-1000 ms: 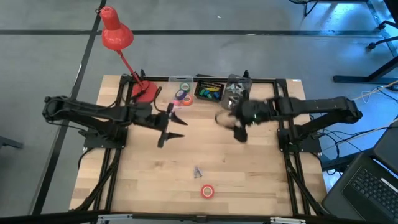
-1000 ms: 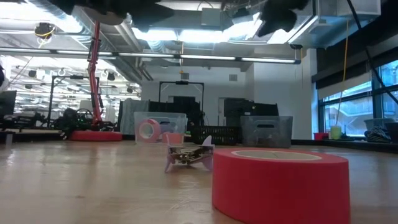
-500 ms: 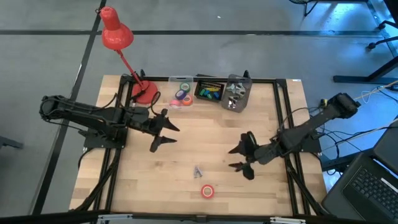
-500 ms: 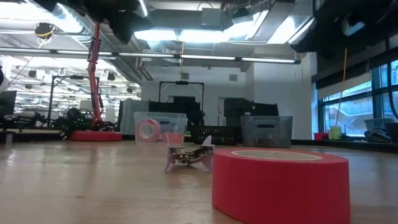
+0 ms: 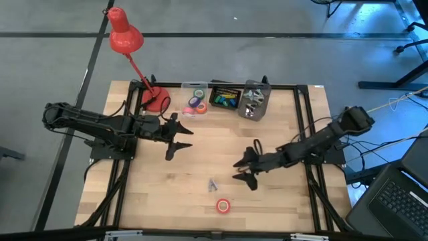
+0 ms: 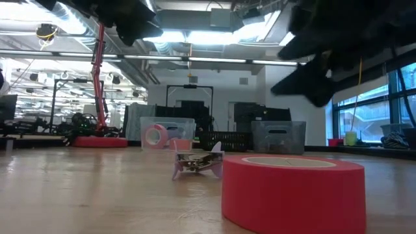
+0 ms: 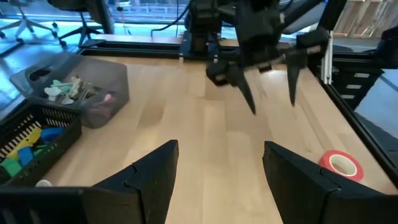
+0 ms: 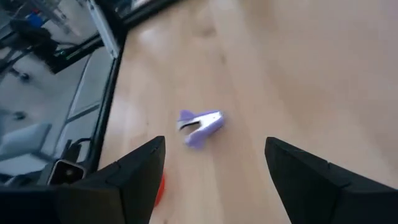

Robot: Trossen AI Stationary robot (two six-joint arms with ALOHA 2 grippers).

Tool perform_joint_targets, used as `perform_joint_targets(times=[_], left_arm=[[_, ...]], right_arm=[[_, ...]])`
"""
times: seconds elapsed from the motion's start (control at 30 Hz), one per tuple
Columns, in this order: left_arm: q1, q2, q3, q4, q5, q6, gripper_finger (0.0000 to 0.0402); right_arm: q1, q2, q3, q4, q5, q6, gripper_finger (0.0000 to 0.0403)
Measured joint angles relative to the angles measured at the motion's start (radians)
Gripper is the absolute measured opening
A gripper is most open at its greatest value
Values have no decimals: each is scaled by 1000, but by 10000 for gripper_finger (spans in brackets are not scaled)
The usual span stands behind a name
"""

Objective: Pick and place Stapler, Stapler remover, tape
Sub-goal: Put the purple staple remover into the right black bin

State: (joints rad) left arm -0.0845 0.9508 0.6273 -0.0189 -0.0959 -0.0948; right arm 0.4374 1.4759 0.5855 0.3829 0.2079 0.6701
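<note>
A small purple stapler remover [image 5: 212, 184] lies on the wooden table toward the near edge; it shows between my right fingers in the right wrist view [image 8: 200, 126]. A red roll of tape [image 5: 223, 205] lies flat just nearer [image 6: 292, 188]. More tape rolls [image 5: 196, 102] sit in a clear tray at the far edge. The stapler is out of view. My right gripper [image 5: 242, 174] hovers open just right of the remover, slanting down toward it, touching nothing. My left gripper [image 5: 175, 140] hangs open above the table's left middle.
At the far edge stand a black basket of coloured bits [image 5: 225, 97] and a grey see-through bin [image 5: 253, 100]. A red desk lamp has its base [image 5: 155, 99] on the far left corner. Bare wood lies between the two grippers.
My right gripper has swung away from the grey bin at the far edge, come down and moved toward the near edge, and now points at the stapler remover, still open. Nothing on the table has moved.
</note>
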Motion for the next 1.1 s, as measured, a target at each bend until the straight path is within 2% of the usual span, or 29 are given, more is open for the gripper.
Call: perform_joint_targets(times=[0.1,0.3,0.57,0.77,0.93,1.1], left_arm=[[0,0,0,0,0,0,226],[0,0,0,0,1,1,226],[0,0,0,-8,1,2,226],[0,0,0,-18,2,3,226],[0,0,0,-31,2,3,226],[0,0,0,-31,2,3,226]], right_arm=[[-23,73,52,26,-77,12,279],[-28,197,170,37,-78,25,279],[-27,351,273,34,-131,301,279],[-27,421,285,31,-134,463,278],[-27,459,286,37,-133,505,258],[-27,465,286,43,-132,505,220]])
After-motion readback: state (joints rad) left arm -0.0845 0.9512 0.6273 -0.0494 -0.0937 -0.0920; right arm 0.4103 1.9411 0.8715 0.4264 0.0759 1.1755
